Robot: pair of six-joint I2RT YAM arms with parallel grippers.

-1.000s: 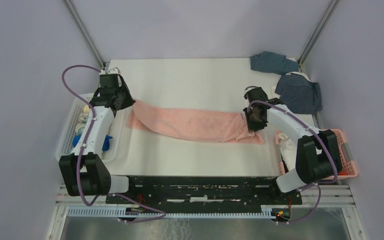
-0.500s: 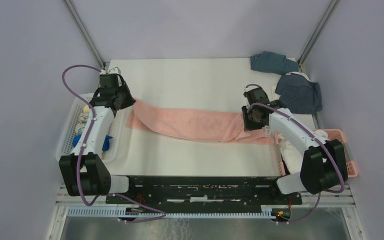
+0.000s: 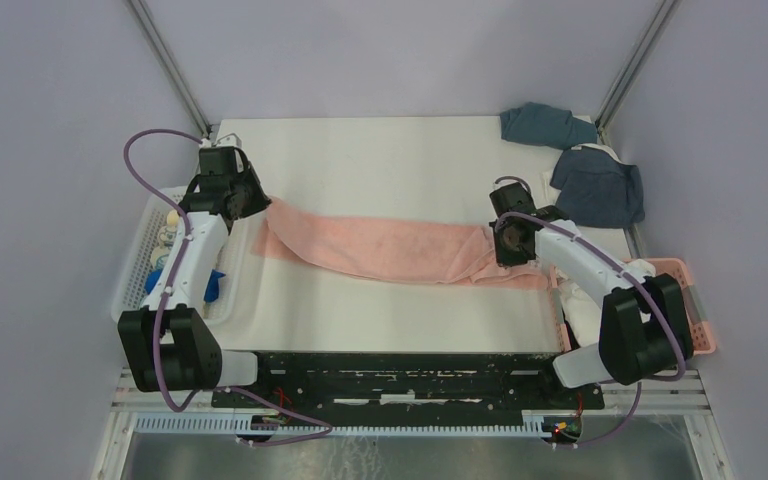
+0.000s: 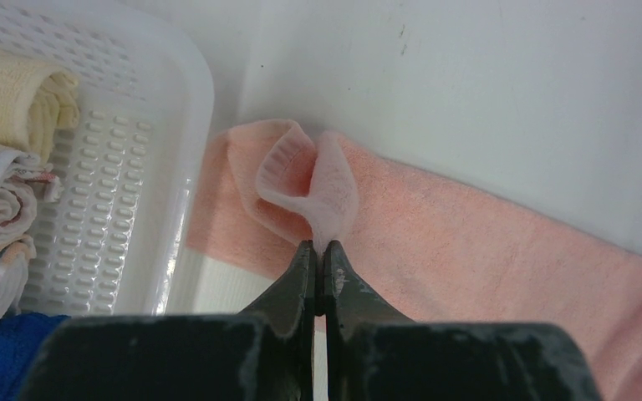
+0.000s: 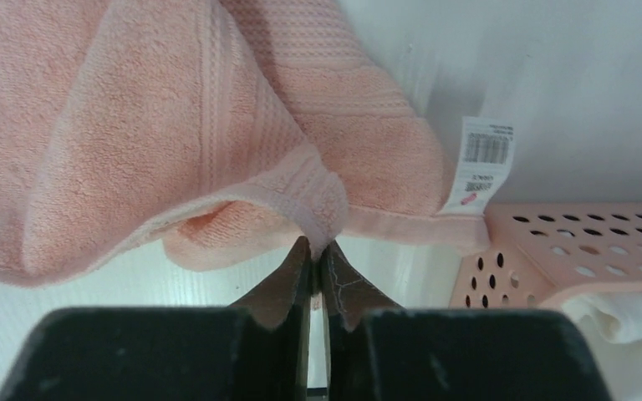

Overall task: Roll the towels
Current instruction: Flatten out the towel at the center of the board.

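The pink towel (image 3: 390,248) lay in a long band across the middle of the top view, slightly slack and bunched at its right end. Over the last second I had watched that end get drawn toward the right of the frame until its hem lay just beside the pink basket (image 3: 695,300). The right gripper (image 5: 313,242) had then closed again, its fingers pressed together on a folded bit of ribbed hem. The left gripper (image 4: 318,246) had not shifted. Its fingers stayed pinched on a curled corner at the towel's left end, close to the white basket (image 4: 192,75). With both ends held, I judged the towel was being spread out lengthwise and that no rolling had begun.

The cloth was soft looped terry with a flatter woven border and a stitched edge, and a white barcode label (image 5: 481,167) hung from the hem. Both baskets were hard perforated plastic. The table (image 3: 380,160) was smooth matte white. A slate-blue towel (image 3: 545,125) and a navy towel (image 3: 600,185) lay crumpled at the upper right of the top view, and rolled cream towels (image 4: 17,83) sat in the white basket.
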